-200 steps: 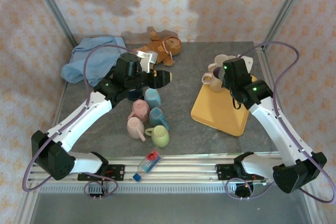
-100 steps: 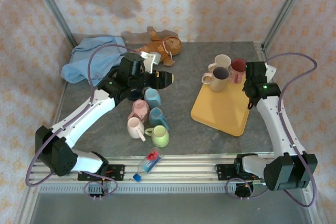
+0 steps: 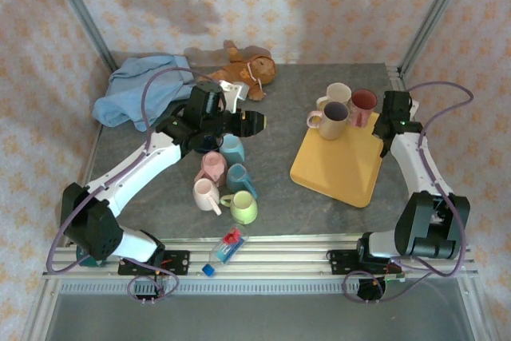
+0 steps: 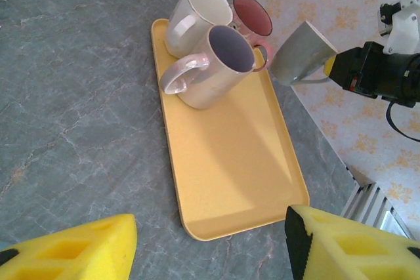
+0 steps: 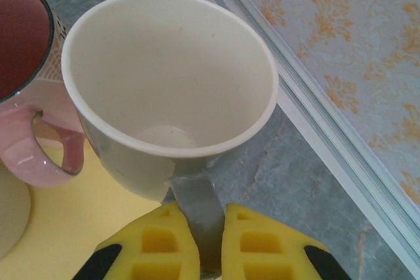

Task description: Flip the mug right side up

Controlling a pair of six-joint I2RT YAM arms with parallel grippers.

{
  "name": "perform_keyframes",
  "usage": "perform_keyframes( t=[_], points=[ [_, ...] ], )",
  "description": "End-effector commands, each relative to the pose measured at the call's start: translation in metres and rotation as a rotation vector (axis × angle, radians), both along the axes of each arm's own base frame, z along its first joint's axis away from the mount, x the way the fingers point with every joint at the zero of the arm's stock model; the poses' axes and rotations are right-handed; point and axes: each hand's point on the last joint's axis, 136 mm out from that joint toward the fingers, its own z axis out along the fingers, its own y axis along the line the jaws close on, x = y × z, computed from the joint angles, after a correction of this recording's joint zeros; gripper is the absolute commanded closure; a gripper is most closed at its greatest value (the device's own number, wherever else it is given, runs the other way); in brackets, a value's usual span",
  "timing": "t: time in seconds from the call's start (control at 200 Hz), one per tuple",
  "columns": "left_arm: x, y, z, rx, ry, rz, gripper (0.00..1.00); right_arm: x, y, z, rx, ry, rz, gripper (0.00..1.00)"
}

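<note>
The grey mug is held by its handle in the tightly closed right pincer, at the right edge of the yellow tray, just beside the pink mug. Its mouth is turned toward that wrist. The left pincer is kept partly open, empty, well apart. No writing can be read.

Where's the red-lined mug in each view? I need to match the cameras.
Top external: red-lined mug right of centre, by the tray's far corner.
Left wrist: top centre, behind two pale mugs.
Right wrist: left edge, beside the grey mug.
Shared landmark: the yellow tray.
</note>
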Motion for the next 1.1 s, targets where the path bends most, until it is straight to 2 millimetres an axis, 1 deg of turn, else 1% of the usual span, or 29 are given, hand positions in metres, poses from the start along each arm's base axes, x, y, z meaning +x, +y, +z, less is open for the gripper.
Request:
perform_keyframes(
  t=[0.0, 0.21, 0.425, 0.601, 0.796, 0.961, 1.091],
  points=[
    [-0.003, -0.01, 0.008, 0.003, -0.024, -0.052, 0.38, 0.026, -0.007, 0.016, -0.037, -0.12, 0.008, 1.0],
    [-0.001, -0.011, 0.001, 0.014, -0.015, -0.053, 0.37, 0.041, -0.013, -0.002, -0.058, -0.115, 0.002, 1.0],
    [0.001, -0.011, -0.001, 0.027, -0.017, -0.049, 0.37, 0.047, -0.017, -0.016, -0.086, -0.104, 0.004, 1.0],
    [0.0, -0.011, -0.001, 0.027, -0.015, -0.049, 0.36, 0.054, -0.013, -0.033, -0.067, -0.094, 0.03, 1.0],
    [-0.002, -0.007, 0.0, 0.035, -0.022, -0.035, 0.36, 0.057, -0.011, -0.044, -0.057, -0.078, 0.045, 1.0],
    [-0.002, -0.007, -0.001, 0.035, -0.021, -0.034, 0.36, 0.057, -0.009, -0.056, -0.039, -0.054, 0.05, 1.0],
    [-0.003, -0.007, -0.002, 0.036, -0.018, -0.033, 0.36, 0.056, -0.007, -0.059, -0.028, -0.051, 0.053, 0.91]
  ],
)
